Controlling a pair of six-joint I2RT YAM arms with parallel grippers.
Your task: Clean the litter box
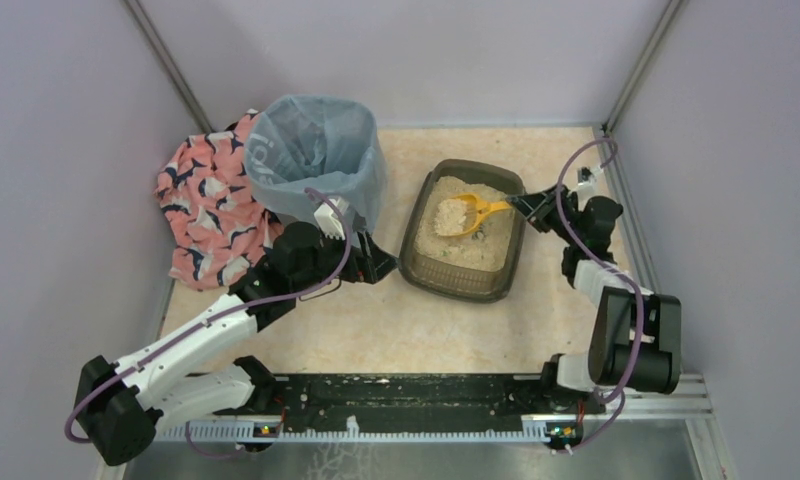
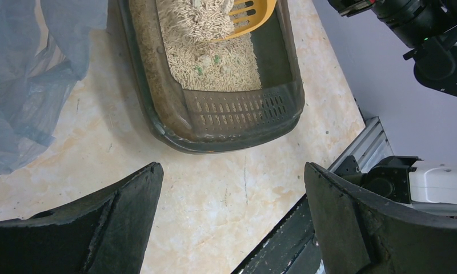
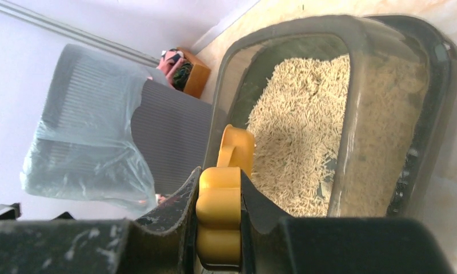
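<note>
The litter box (image 1: 454,284) is a shallow dark tray of beige litter in the middle of the table. A yellow scoop (image 1: 466,213) heaped with litter hangs over it. My right gripper (image 1: 524,204) is shut on the scoop's handle (image 3: 219,211) at the box's right rim (image 3: 380,142). My left gripper (image 1: 376,262) stands open just left of the box, between it and the bin, holding nothing. In the left wrist view the left gripper (image 2: 232,188) hovers over bare table short of the box's slotted end wall (image 2: 237,111). Small green bits lie in the litter (image 2: 199,69).
A tall bin lined with a light blue bag (image 1: 316,150) stands left of the box. A pink patterned cloth (image 1: 211,205) lies beside the bin at the far left. Purple walls close in the back and sides. A metal rail (image 1: 396,405) runs along the near edge.
</note>
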